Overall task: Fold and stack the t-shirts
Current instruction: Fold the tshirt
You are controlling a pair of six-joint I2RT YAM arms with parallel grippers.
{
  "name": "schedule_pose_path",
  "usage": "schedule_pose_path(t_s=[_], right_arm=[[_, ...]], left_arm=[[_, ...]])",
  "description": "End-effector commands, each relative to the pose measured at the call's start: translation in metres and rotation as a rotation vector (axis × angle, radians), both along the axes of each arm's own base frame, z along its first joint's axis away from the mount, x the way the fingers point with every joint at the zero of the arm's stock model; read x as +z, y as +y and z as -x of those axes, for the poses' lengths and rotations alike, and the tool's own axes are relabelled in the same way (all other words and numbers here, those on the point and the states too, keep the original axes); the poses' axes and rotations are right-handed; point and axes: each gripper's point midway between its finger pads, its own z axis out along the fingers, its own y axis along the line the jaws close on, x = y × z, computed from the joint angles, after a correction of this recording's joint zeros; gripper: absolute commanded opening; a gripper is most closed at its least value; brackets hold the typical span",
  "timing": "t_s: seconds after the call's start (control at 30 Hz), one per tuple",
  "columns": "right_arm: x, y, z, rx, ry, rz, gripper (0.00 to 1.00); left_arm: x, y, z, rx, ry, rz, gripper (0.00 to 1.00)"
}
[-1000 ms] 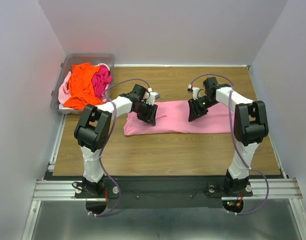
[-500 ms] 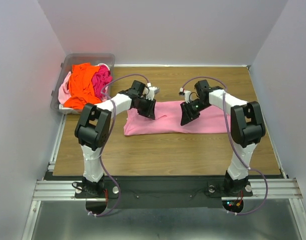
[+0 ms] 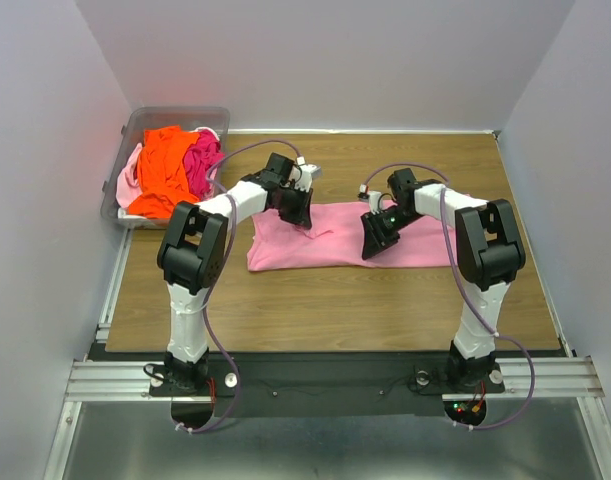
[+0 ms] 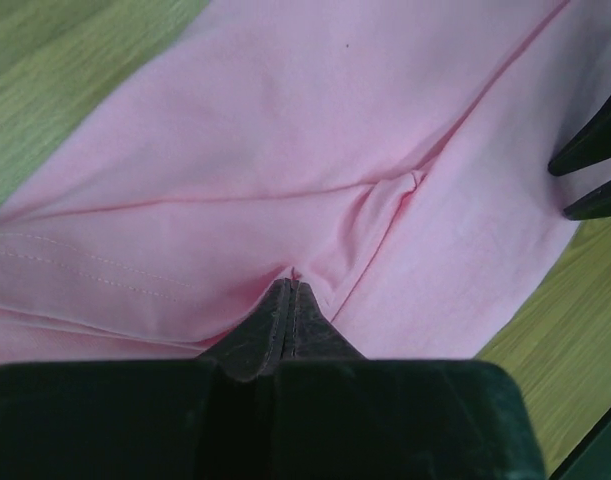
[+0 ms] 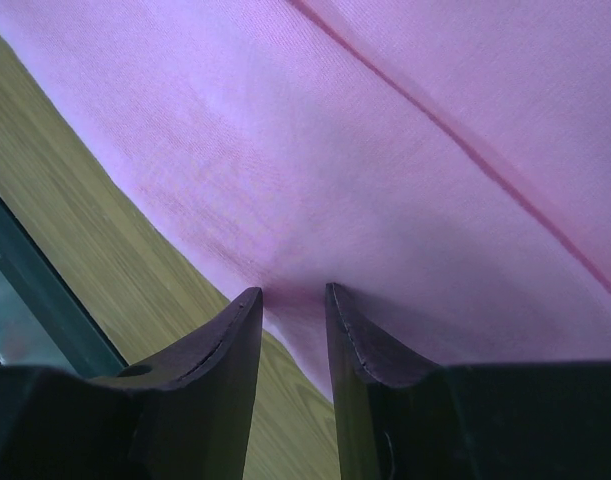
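Observation:
A light pink t-shirt [image 3: 325, 245] lies flat and partly folded into a long strip across the middle of the wooden table. My left gripper [image 3: 305, 218] sits on its back left part, shut on a small pinch of the pink cloth [image 4: 285, 150]; the cloth puckers into a ridge at the tips [image 4: 293, 287]. My right gripper [image 3: 369, 248] is over the strip's right half, near its front edge. It is open, with its tips [image 5: 290, 295] pressed down on the shirt [image 5: 385, 150] and bare cloth between them. More t-shirts lie in a bin: orange [image 3: 163, 170], hot pink [image 3: 203, 160] and pale pink [image 3: 130, 178].
The clear plastic bin [image 3: 145, 122] stands at the table's back left corner, against the wall. Bare wood [image 3: 325, 310] shows in front of the shirt and behind it. In the left wrist view, the right gripper's dark fingertips [image 4: 590, 150] show at the right edge.
The left gripper's jaws have closed on the shirt's cloth after shifting slightly toward the back. The right gripper has slid left and nearer along the shirt, with its jaws a little narrower.

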Motion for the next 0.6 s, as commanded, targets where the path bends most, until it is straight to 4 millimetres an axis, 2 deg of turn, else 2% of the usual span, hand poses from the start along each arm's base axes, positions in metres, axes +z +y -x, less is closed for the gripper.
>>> schedule_pose_path(t_s=[0.0, 0.17, 0.2, 0.27, 0.3, 0.33, 0.47, 0.57], right_arm=[[0.002, 0.000, -0.011, 0.000, -0.057, 0.011, 0.38], [0.006, 0.001, -0.014, -0.001, -0.069, 0.004, 0.38], [0.008, 0.001, -0.014, -0.002, -0.074, 0.003, 0.38], [0.010, 0.002, -0.016, -0.007, -0.076, 0.002, 0.38], [0.012, 0.003, -0.017, -0.008, -0.079, -0.002, 0.38], [0.013, 0.003, -0.018, -0.007, -0.084, -0.003, 0.38], [0.014, 0.003, -0.018, -0.008, -0.086, -0.001, 0.38], [0.013, 0.003, -0.018, -0.010, -0.086, 0.002, 0.38]], left_arm=[[0.039, -0.009, -0.018, -0.016, -0.105, 0.054, 0.00], [0.061, -0.012, -0.029, -0.051, -0.164, 0.057, 0.00], [0.059, -0.008, -0.023, -0.084, -0.153, 0.039, 0.07], [0.060, -0.003, -0.013, -0.108, -0.146, 0.039, 0.28], [0.060, 0.003, -0.010, -0.119, -0.155, 0.029, 0.45], [0.059, 0.005, -0.005, -0.128, -0.160, 0.022, 0.50], [0.046, 0.023, 0.018, -0.142, -0.130, -0.037, 0.52], [0.036, 0.030, 0.025, -0.127, -0.114, -0.072, 0.52]])
